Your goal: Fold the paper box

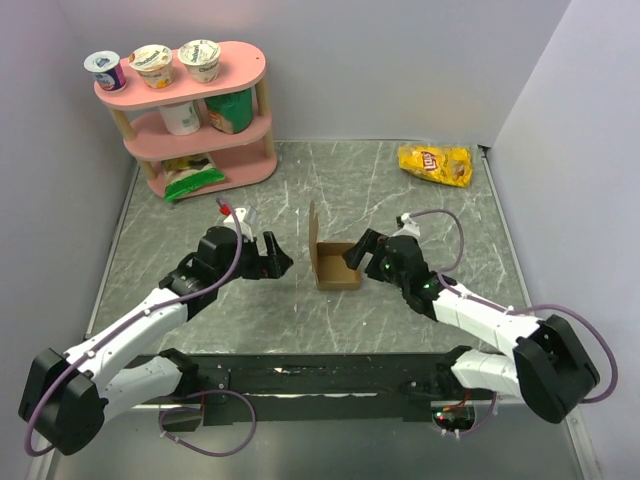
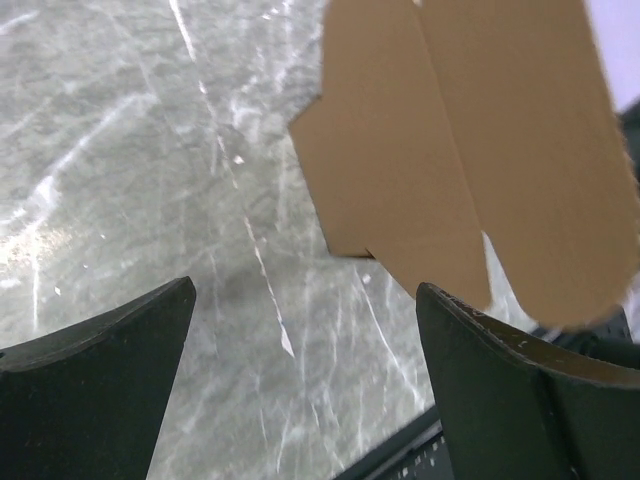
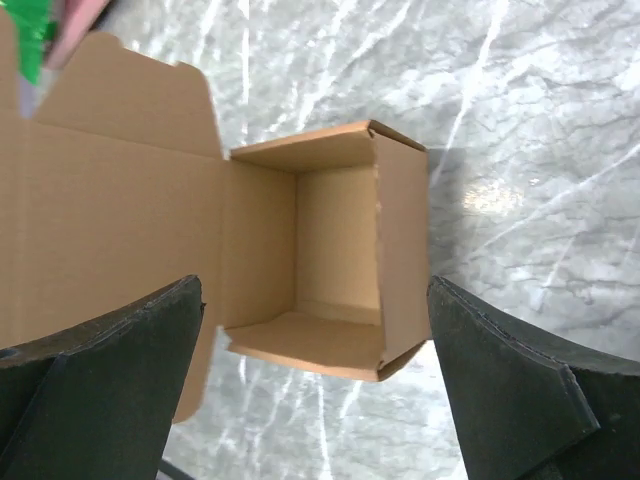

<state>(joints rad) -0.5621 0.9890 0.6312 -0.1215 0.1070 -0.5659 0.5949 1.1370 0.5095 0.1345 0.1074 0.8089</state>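
Both grippers, left (image 1: 272, 256) and right (image 1: 362, 252), gape wide and grip nothing. Plain brown cardboard box (image 1: 330, 262) stands free between them, lid flap upright, probably awaiting closure.

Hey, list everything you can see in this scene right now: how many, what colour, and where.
paper box: one, brown, table centre, lid flap upright
chip bag: one, yellow, far right of the table
shelf: one, pink, three tiers, far left corner
yogurt cups: three, mostly white, top tier
white cup: one, white, middle tier
green tub: one, green, middle tier, beside the white cup
green packet: one, green, bottom tier
table: one, grey marbled
left pincer: one, black, open, left of the box
right pincer: one, black, open, right of the box
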